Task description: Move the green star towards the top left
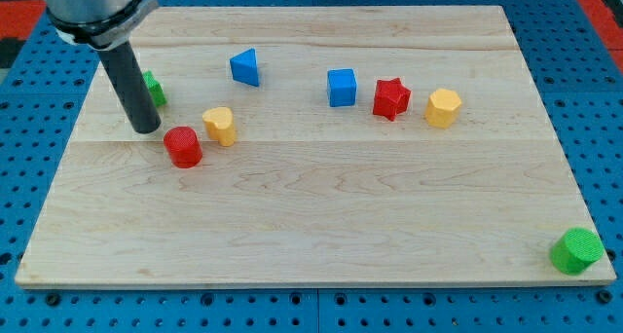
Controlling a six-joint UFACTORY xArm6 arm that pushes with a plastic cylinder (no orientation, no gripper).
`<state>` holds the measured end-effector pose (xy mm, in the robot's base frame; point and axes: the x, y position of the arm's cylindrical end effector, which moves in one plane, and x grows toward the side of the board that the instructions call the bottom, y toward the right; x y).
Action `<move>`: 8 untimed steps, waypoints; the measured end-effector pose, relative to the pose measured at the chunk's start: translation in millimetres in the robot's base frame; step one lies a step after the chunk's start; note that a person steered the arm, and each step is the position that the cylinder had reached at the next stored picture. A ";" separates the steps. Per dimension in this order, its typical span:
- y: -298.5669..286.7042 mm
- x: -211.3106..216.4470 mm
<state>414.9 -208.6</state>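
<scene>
The green star (155,88) sits near the board's left edge in the upper part of the view, mostly hidden behind my dark rod. My tip (146,129) rests on the board just below and slightly left of the star. A red cylinder (182,146) lies just right of the tip. A yellow block (220,125) sits beside the red cylinder.
A blue triangular block (245,67) lies at upper centre-left. A blue cube (342,87), a red star (390,99) and a yellow hexagon block (443,107) form a row at upper right. A green cylinder (576,250) sits at the bottom right corner. The wooden board (321,226) rests on a blue pegboard.
</scene>
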 end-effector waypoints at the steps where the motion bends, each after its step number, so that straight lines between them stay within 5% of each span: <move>1: -10.5 -24.7; 5: -10.8 -79.9; 7: 24.3 -69.7; 8: 18.2 -102.2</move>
<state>312.7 -190.4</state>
